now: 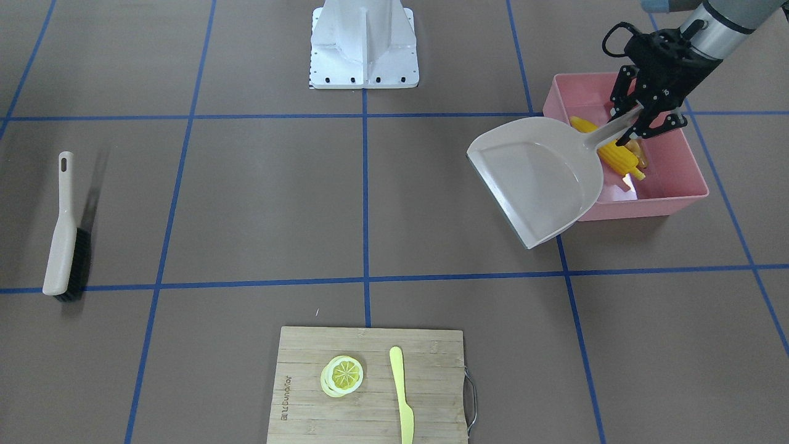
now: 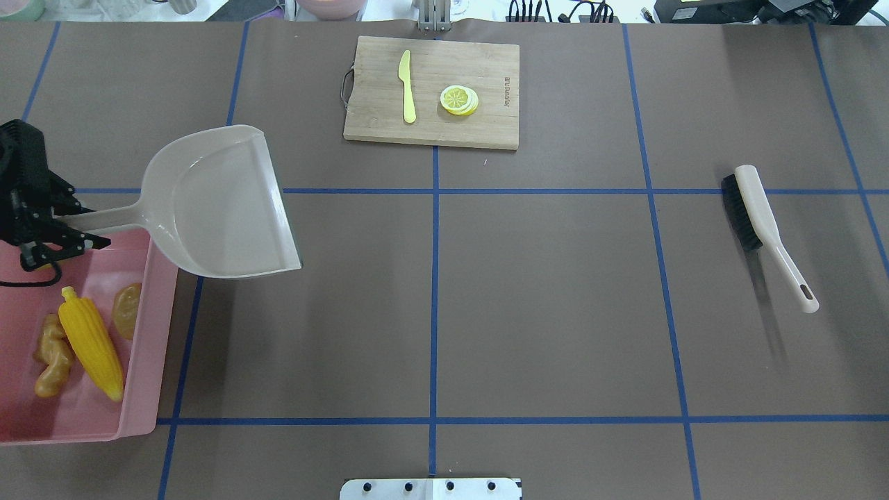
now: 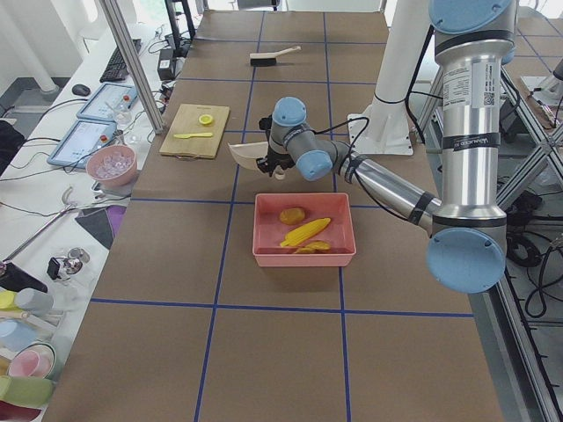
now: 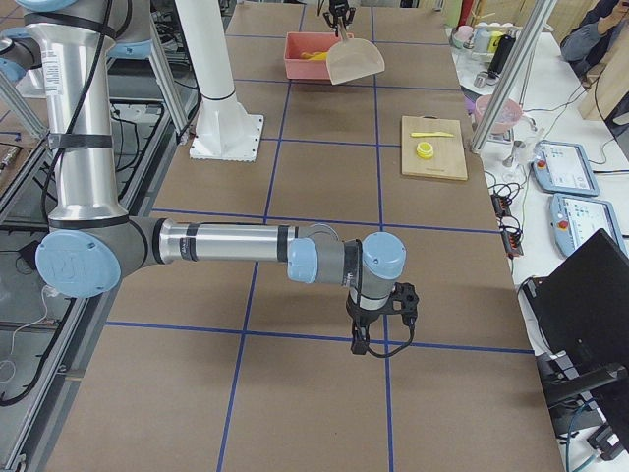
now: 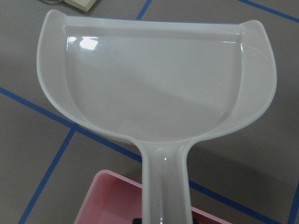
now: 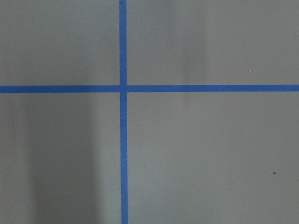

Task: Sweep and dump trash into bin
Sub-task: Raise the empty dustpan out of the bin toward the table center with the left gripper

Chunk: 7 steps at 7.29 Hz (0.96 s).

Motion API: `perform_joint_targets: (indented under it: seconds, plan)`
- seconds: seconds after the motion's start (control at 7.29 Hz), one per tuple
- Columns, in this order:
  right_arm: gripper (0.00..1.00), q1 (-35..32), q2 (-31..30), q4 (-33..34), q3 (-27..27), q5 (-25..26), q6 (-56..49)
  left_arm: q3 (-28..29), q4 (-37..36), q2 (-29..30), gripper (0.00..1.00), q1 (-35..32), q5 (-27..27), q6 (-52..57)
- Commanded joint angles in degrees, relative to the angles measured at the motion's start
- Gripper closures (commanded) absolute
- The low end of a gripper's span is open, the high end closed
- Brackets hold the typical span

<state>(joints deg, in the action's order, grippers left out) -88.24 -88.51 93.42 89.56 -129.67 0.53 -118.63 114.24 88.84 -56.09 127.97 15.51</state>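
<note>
Brown table, blue tape grid

Left claw clamps the dustpan handle; right claw points down

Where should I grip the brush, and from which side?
Take the brush by its bare handle, between the bristles and the hang hole, coming straight down with jaws across it. It rests on its bristles, handle slim and clear all round.

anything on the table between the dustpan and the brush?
Nothing: overhead view shows bare table crossed by blue tape between dustpan and brush.
</note>
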Motion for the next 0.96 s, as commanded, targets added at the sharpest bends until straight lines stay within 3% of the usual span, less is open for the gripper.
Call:
perform_joint_targets:
  seconds: [0.0,0.27,0.55,0.82]
  plan:
    - [0.00,0.0,0.0,0.0,0.0,0.0,0.0,9.1,-0.3,11.0,1.00,0.0,0.2,1.3]
    - [0.00,0.0,0.0,-0.1,0.0,-0.1,0.0,15.2,-0.7,16.6,1.00,2.0,0.4,1.6]
    - [0.00,0.0,0.0,0.0,0.0,0.0,0.0,15.8,-0.5,16.3,1.00,7.0,0.0,1.6]
    - [0.00,0.0,0.0,0.0,0.0,0.0,0.0,12.7,-0.3,16.1,1.00,9.3,0.4,1.5]
